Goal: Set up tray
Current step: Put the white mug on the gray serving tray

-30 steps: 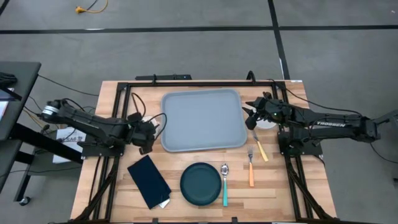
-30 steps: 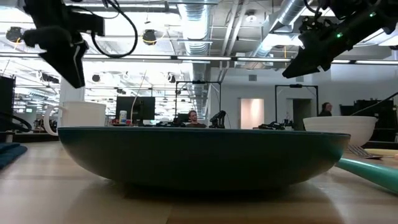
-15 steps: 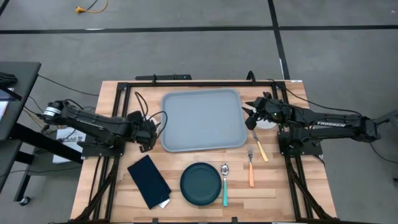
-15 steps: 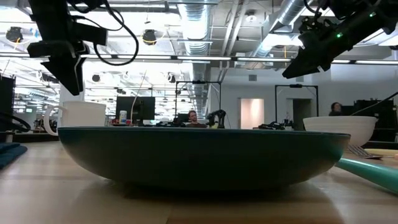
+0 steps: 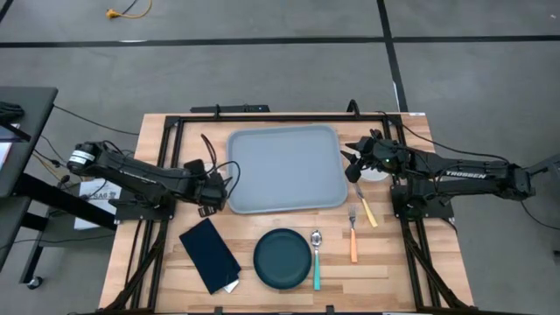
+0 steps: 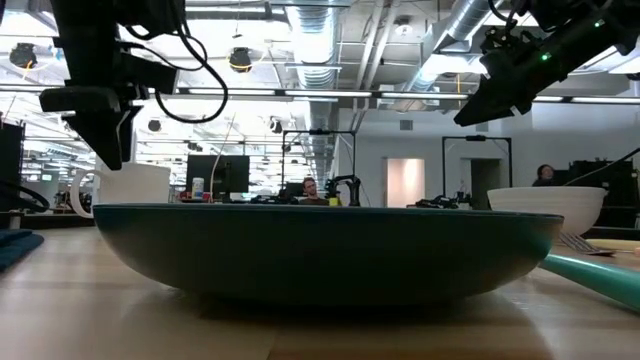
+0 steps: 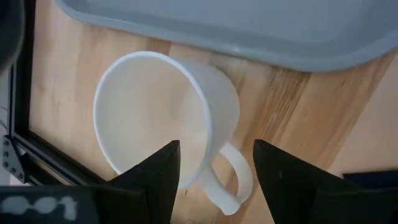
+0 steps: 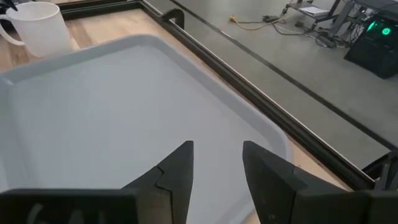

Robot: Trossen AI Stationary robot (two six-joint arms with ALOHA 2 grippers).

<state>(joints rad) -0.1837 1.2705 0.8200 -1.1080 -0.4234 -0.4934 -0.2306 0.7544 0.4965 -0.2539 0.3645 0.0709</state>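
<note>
High view: we see the tray (image 5: pixel 286 168) lying flat at the table's 12 o'clock side. The left gripper (image 5: pixel 213 188) hangs just off the tray's 9 o'clock edge; the right gripper (image 5: pixel 353 164) sits just off its 3 o'clock edge.
Low view: a dark plate (image 6: pixel 325 250) fills our foreground, hiding the tray; a white mug (image 6: pixel 125 184) stands behind at 9 o'clock.
Left wrist view: we find the jaws apart, directly above the mug (image 7: pixel 168 138), straddling its rim near the handle; the tray's (image 7: pixel 261 28) rim runs just beyond the mug.
Right wrist view: jaws apart, empty, poised over the tray (image 8: pixel 112 112).
</note>
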